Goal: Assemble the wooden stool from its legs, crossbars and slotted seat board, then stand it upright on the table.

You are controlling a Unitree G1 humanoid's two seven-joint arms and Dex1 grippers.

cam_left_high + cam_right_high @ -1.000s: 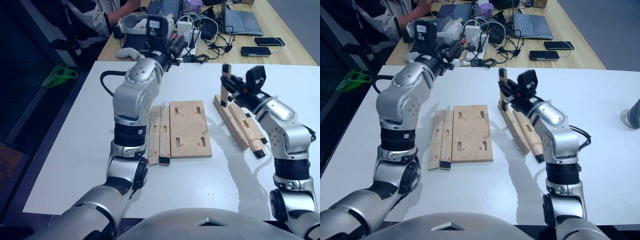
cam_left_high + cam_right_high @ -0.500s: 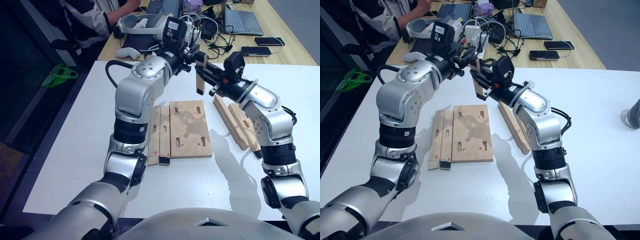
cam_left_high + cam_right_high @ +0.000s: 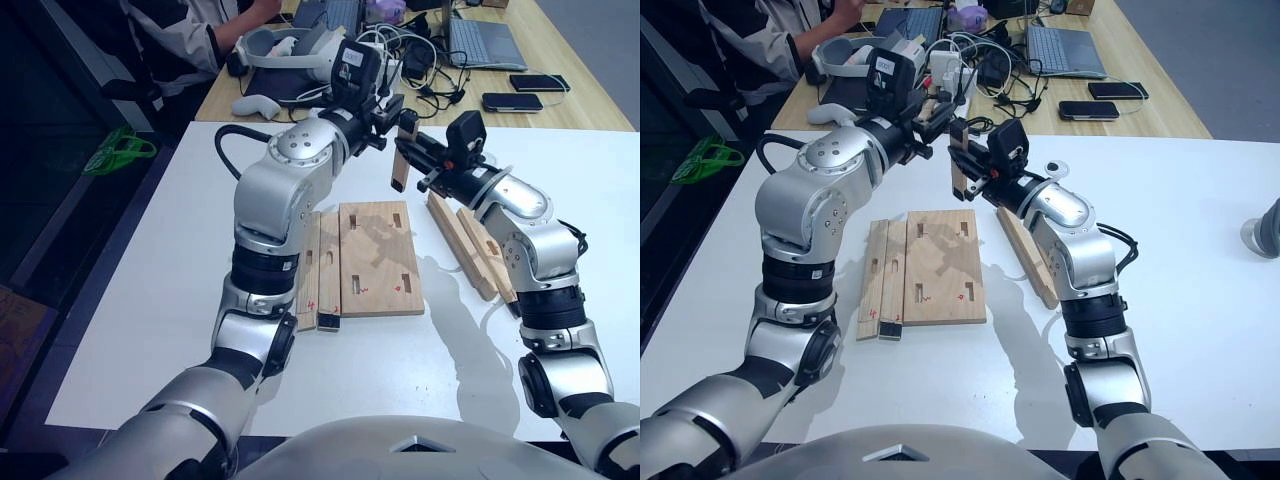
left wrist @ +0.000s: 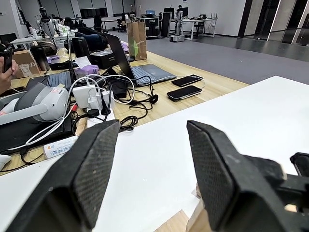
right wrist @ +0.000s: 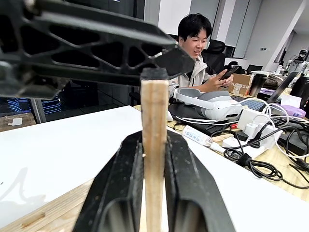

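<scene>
My right gripper (image 3: 421,163) is shut on a wooden leg (image 3: 399,156), held upright in the air above the far end of the slotted seat board (image 3: 378,262). In the right wrist view the leg (image 5: 154,159) stands clamped between both fingers. My left gripper (image 3: 390,107) is open, its fingers (image 4: 91,179) spread just beside the leg's top end. The seat board lies flat mid-table with its slots facing up. Two wooden pieces (image 3: 318,268) lie along its left edge. More legs (image 3: 472,240) lie side by side to its right.
Behind the white table (image 3: 150,300) runs a wooden desk (image 3: 560,70) with laptops, cables, phones and a headset (image 3: 285,45); a person sits there. A grey object (image 3: 1265,228) stands at the table's right edge. The near table area is open.
My right gripper carried the leg from over the right-hand pile leftward to above the board's far end. My left gripper swung right and now sits at the leg's top.
</scene>
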